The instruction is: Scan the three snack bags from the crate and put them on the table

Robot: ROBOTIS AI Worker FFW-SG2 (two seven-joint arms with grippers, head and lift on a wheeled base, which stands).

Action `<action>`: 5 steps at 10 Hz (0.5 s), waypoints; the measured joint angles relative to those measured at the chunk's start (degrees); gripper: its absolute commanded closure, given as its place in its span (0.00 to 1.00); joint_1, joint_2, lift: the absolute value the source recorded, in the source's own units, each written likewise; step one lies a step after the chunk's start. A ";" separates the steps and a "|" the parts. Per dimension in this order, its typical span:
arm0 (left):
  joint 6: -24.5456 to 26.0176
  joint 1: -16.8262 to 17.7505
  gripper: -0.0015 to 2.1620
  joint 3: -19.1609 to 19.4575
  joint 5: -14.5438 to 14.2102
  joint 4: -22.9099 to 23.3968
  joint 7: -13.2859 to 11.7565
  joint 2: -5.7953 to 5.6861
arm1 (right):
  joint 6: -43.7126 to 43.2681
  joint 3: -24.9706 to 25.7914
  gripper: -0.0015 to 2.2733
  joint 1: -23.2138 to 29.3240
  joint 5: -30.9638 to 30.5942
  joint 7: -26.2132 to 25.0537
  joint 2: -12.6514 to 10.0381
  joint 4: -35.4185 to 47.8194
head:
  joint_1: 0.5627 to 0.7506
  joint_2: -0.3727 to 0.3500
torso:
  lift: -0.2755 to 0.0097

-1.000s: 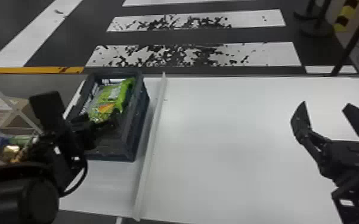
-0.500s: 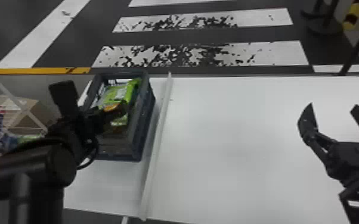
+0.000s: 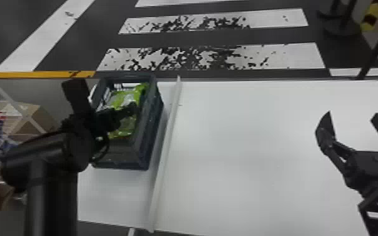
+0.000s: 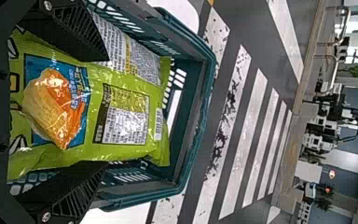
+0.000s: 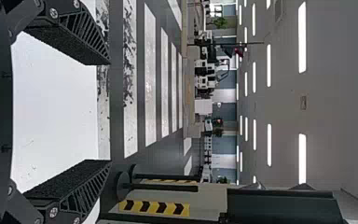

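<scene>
My left gripper (image 4: 106, 111), fingers spread, could catch only loose film and let the green snack bag (image 4: 126, 105) slip as it lifts, if I close too shallowly, or scrape the crate (image 3: 154, 125), since its walls leave little room around the fingers. The bag lies inside that crate, at the left of the table (image 3: 245, 141), between my two fingers, its far end reaching past their tips. My right gripper (image 3: 353, 113) is parked at the right, fingers apart.
</scene>
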State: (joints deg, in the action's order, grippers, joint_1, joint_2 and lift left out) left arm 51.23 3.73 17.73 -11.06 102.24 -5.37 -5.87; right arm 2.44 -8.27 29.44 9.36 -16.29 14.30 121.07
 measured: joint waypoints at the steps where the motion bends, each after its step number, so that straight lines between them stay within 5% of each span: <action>1: 0.10 0.41 0.55 0.09 0.43 -0.98 -1.06 -0.04 | -0.47 0.01 0.06 0.00 -0.06 -0.13 0.14 0.01 | 0.70 0.74 | 0.64; 2: 1.15 0.78 0.94 0.20 0.49 -1.56 -1.20 -0.29 | -0.81 -0.02 0.06 0.05 -0.12 -0.15 0.19 0.15 | 0.70 0.74 | 0.64; 5: 3.48 0.11 0.98 -0.04 0.28 -1.15 -0.58 -0.49 | -1.42 -0.46 0.06 0.35 -0.38 -0.44 0.20 0.39 | 0.70 0.75 | 0.64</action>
State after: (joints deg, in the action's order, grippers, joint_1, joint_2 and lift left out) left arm 54.71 3.84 17.69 -10.78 101.09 -5.95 -6.36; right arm 1.02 -8.73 29.79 8.98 -16.73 14.49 121.46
